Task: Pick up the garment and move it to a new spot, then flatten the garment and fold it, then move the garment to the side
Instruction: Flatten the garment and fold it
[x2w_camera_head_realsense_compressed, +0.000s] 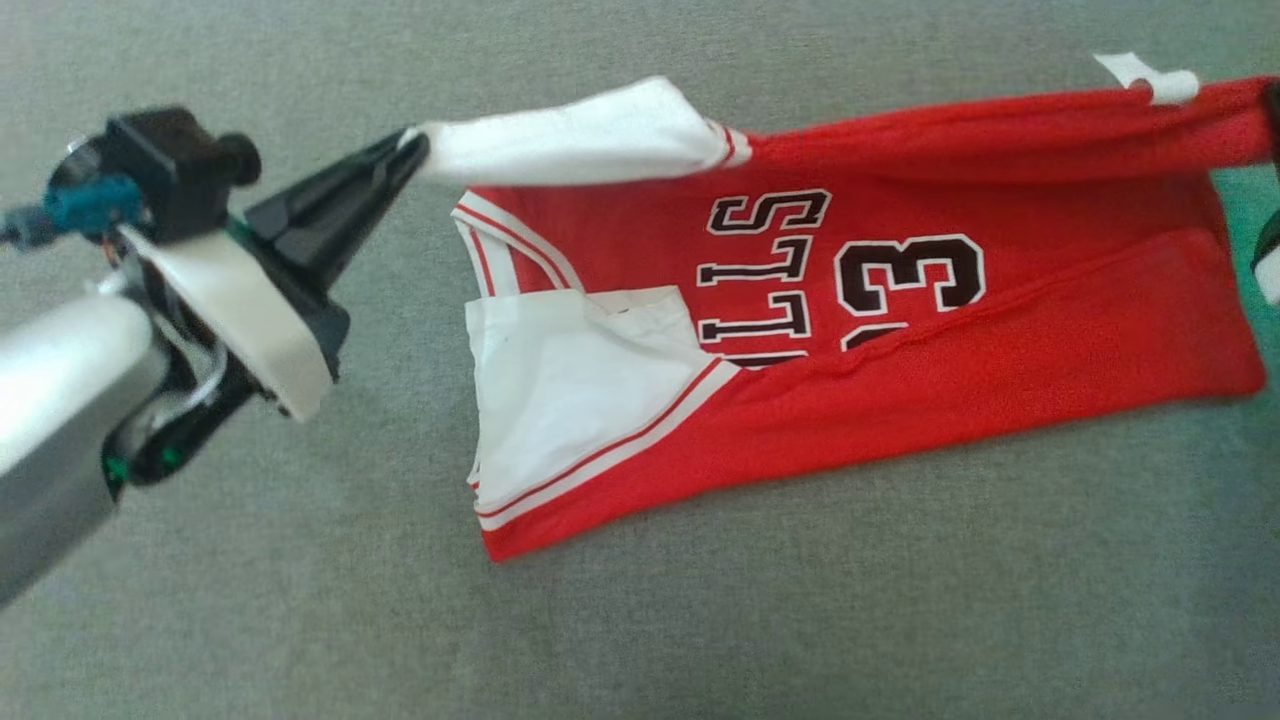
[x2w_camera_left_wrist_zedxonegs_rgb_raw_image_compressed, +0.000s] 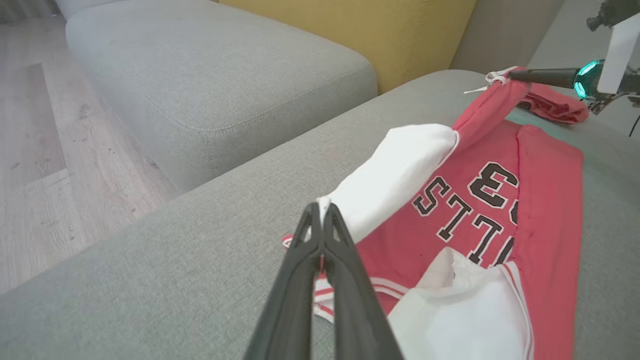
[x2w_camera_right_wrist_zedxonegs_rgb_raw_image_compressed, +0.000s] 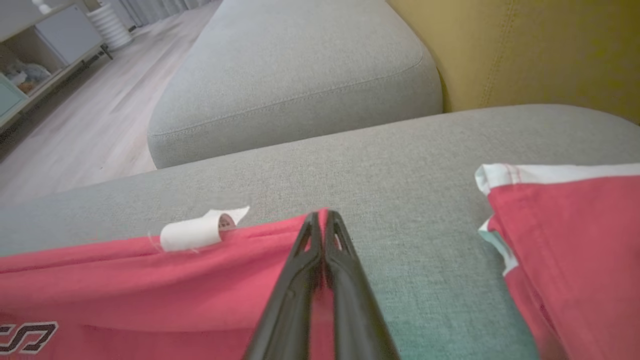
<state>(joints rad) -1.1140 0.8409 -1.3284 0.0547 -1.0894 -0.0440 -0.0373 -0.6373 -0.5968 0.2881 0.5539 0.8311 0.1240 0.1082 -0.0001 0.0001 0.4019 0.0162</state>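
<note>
Red jersey (x2w_camera_head_realsense_compressed: 900, 300) lay on grey sofa seat (x2w_camera_head_realsense_compressed: 300, 600), left hand (x2w_camera_head_realsense_compressed: 412, 142) clamped on white sleeve (x2w_camera_head_realsense_compressed: 580, 135), right hand (x2w_camera_right_wrist_zedxonegs_rgb_raw_image_compressed: 324, 215) clamped on red hem (x2w_camera_right_wrist_zedxonegs_rgb_raw_image_compressed: 270, 237).

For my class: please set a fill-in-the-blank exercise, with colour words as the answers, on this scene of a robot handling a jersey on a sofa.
1. The left gripper is shut on the ___ end of the jersey.
2. The right gripper pinches the jersey's ___ edge near a white tag.
3. The jersey lies on a ___ seat cushion.
4. Behind it stands a ___ back cushion.

Missing words: white; red; grey; yellow.
</note>
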